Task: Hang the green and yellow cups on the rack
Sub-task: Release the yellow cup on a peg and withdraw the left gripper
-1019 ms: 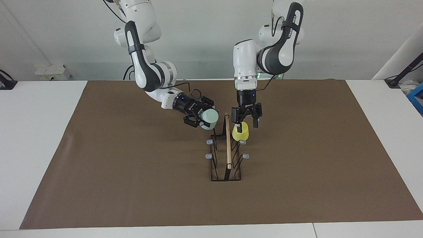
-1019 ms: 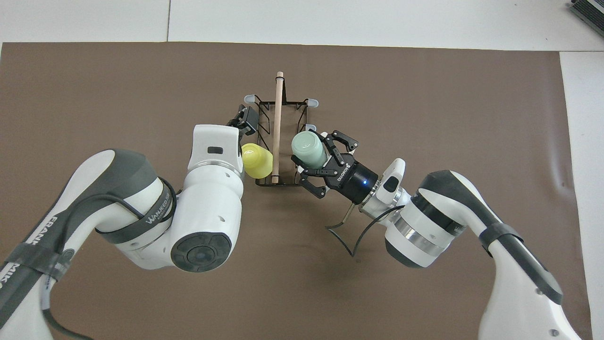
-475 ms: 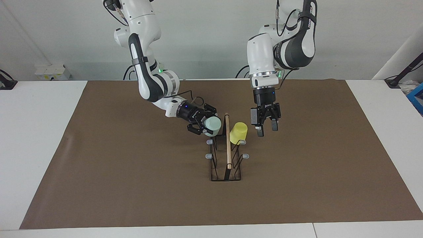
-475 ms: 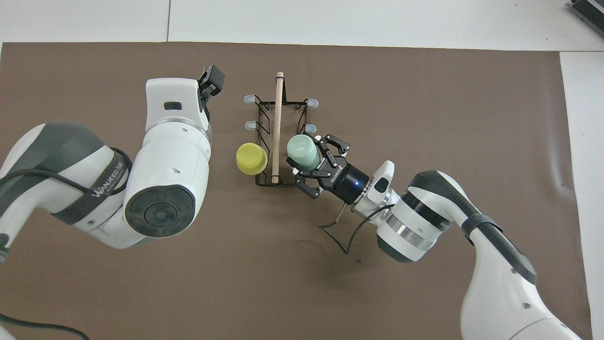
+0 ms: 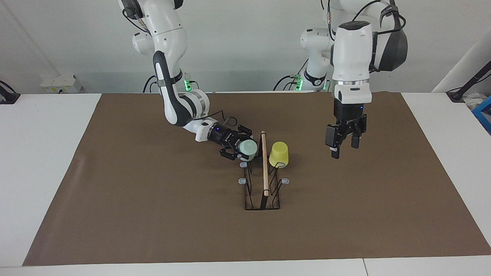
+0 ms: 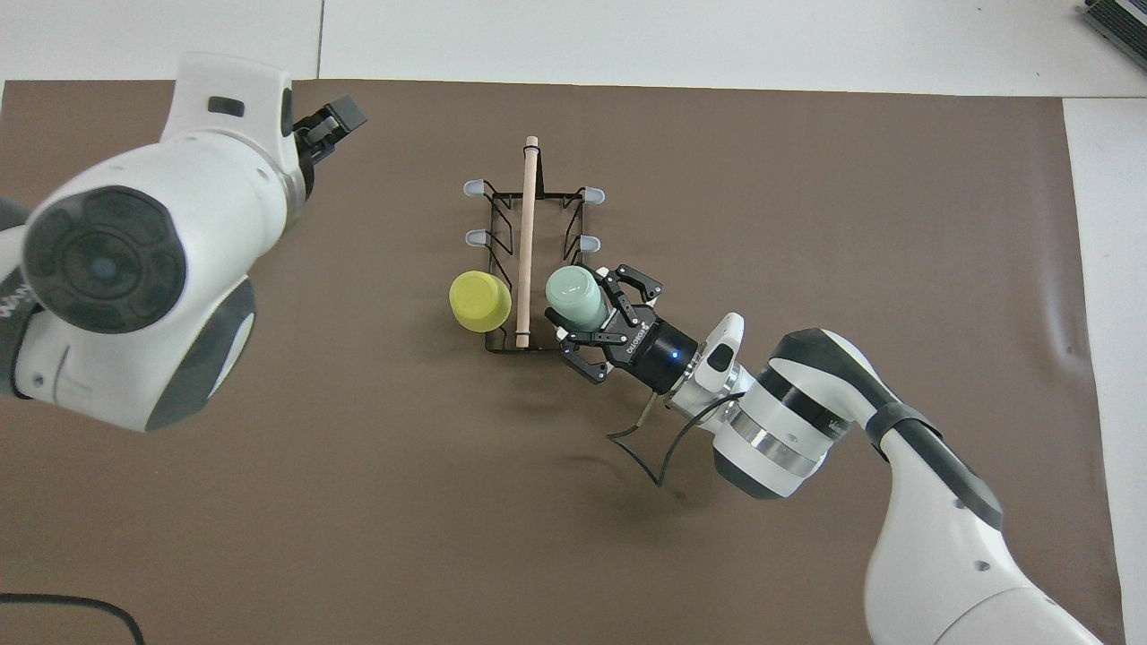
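Hidden under the yellow cup (image 5: 279, 154): the prong of the rack (image 5: 262, 199) that bears it. Screened by the green cup (image 6: 574, 298): the prong beneath, and the inner fingertip faces of the right gripper (image 6: 599, 309). Cut off at picture edges away from the rack: both arms' upper links and bases.

We see the black wire rack (image 5: 262, 188) with its light wooden rod on top, standing in the middle of the brown mat. The yellow cup (image 5: 279, 154) hangs upside down on a prong at the rack's end nearer to the robots, on the left arm's side. The pale green cup (image 5: 247, 149) is tilted at the prong on the right arm's side of this end, gripped by the right gripper (image 5: 238, 150).
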Available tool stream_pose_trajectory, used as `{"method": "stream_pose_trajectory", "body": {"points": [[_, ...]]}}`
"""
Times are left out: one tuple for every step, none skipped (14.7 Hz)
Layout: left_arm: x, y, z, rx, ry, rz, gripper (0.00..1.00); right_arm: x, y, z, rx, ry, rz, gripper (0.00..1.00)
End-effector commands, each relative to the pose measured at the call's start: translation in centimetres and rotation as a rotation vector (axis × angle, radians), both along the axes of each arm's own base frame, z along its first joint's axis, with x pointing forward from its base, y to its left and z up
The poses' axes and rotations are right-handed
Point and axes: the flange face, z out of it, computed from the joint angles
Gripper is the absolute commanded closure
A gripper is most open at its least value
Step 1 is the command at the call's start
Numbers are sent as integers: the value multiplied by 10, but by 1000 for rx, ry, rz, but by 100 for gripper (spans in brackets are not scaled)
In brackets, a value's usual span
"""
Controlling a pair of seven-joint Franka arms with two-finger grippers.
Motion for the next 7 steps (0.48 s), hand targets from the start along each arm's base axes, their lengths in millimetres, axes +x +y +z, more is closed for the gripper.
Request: {"method": "stream_pose_trajectory", "body": {"points": [[-2,39,15,45,85,-120,0,-9,-1,-13,-31,-63,-68,98],[-5,54,18,63,115,-165,0,-12,-2,-15,-32,-58,-67,97],[-9,66,22,87,142,-212,0,-12,-2,-15,-33,-57,-67,92],[-12,79,22,113,175,-243,0,-12,-2,-15,-35,-55,-68,76],[-16,91,25,134,206,-267,0,-12,-1,-15,-36,-53,-67,51],[-21,99,27,154,234,-299,0,-12,-2,-16,-38,-47,-69,16],[-26,109,28,172,271,-328,0,-13,-2,-16,-40,-42,-70,3]]}}
